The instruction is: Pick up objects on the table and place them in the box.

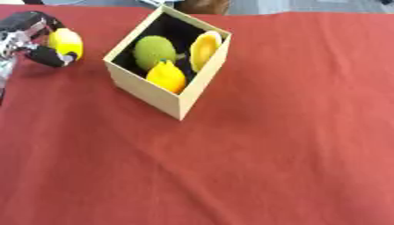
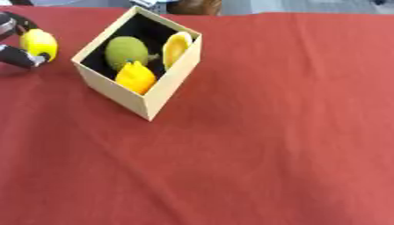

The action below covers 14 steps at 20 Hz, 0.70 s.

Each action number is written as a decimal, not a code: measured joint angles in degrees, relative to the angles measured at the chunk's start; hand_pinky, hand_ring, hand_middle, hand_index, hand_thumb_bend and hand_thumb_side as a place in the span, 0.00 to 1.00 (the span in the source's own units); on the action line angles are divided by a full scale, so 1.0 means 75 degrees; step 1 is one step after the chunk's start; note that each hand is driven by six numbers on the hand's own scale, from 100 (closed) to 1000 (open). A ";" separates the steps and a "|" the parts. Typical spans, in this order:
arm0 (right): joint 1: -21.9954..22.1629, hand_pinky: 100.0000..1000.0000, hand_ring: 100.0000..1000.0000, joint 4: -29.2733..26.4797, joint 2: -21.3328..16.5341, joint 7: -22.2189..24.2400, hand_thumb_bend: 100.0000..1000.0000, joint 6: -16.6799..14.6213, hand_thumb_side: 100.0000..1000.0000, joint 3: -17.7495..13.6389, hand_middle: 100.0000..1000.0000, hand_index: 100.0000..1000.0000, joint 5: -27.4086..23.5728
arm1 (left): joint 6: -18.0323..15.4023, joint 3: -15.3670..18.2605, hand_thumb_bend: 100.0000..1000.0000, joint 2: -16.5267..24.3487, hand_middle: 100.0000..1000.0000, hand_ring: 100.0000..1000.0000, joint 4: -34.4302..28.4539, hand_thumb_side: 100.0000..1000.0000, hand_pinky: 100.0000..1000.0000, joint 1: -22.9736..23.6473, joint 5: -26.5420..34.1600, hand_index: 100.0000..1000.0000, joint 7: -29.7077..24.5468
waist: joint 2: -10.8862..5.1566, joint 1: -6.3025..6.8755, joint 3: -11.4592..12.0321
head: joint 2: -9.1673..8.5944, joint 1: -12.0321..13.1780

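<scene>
Red cloth [image 1: 254, 167] covers the table, near part bare, a few soft wrinkles. Landmark is the box [image 1: 158, 94], tan cardboard, open top, dark inside, turned so one corner points toward the camera. It sits on the cloth in the far left part of the view. Inside the box, nearest that front corner, a yellow-orange fruit [image 1: 166, 76] with a small pointed top. Just behind it and to its left, a round green fruit [image 1: 153, 50], the two look touching. To the right of the green one, against the box's right wall, a yellow oval piece [image 1: 204, 47] standing on edge, paler rim, top reaching about the wall's upper edge. Left of the box, clear of its left wall and not touching it, the left hand [image 1: 42, 41] comes in from the left edge, black with silver parts, fingers curled round a yellow lemon [image 1: 66, 42]; dark fingers wrap the lemon from above and below, its right side shows toward the box. Cannot tell if the lemon rests on the cloth or is lifted. Behind the box, at the cloth's far edge, a brown thing [image 1: 202, 6], only partly in view. Right hand shows in neither view.
</scene>
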 measured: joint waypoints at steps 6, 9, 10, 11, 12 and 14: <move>-0.0003 0.84 0.82 0.0000 0.0057 -0.0043 0.00 0.0146 0.69 -0.0002 0.69 0.75 -0.0001 | -0.0231 -0.0002 0.00 -0.0069 0.61 0.65 0.0036 0.24 0.70 0.0007 0.0586 0.70 0.0425 | 0.0003 0.0003 -0.0006 | 0.0000 0.0001; 0.0004 0.84 0.82 0.0000 0.0058 -0.0090 0.00 0.0212 0.69 -0.0002 0.69 0.75 0.0002 | -0.0275 -0.0003 0.00 -0.0068 0.61 0.64 -0.0020 0.22 0.69 0.0007 0.0836 0.70 0.0515 | 0.0003 0.0018 -0.0003 | 0.0001 -0.0002; 0.0009 0.84 0.82 0.0000 0.0058 -0.0100 0.00 0.0228 0.69 -0.0002 0.69 0.75 0.0003 | -0.0269 -0.0003 0.00 -0.0066 0.61 0.64 -0.0092 0.21 0.68 0.0007 0.0907 0.71 0.0557 | 0.0003 0.0020 -0.0003 | 0.0001 -0.0007; 0.0017 0.84 0.82 0.0000 0.0058 -0.0105 0.00 0.0235 0.68 -0.0003 0.69 0.75 0.0005 | -0.0264 -0.0003 0.00 -0.0063 0.61 0.64 -0.0216 0.21 0.68 0.0007 0.0959 0.71 0.0605 | 0.0003 0.0020 -0.0003 | 0.0003 -0.0015; 0.0031 0.84 0.82 0.0000 0.0058 -0.0111 0.00 0.0241 0.68 -0.0003 0.69 0.75 0.0005 | -0.0257 -0.0005 0.00 -0.0058 0.61 0.64 -0.0405 0.20 0.68 0.0007 0.1012 0.71 0.0650 | 0.0002 0.0020 -0.0002 | 0.0005 -0.0035; 0.0032 0.84 0.82 0.0000 0.0058 -0.0123 0.00 0.0248 0.68 -0.0007 0.69 0.75 0.0006 | -0.0253 -0.0059 0.00 -0.0018 0.61 0.64 -0.0939 0.18 0.69 -0.0006 0.1113 0.71 0.0698 | 0.0000 0.0020 0.0008 | 0.0015 -0.0077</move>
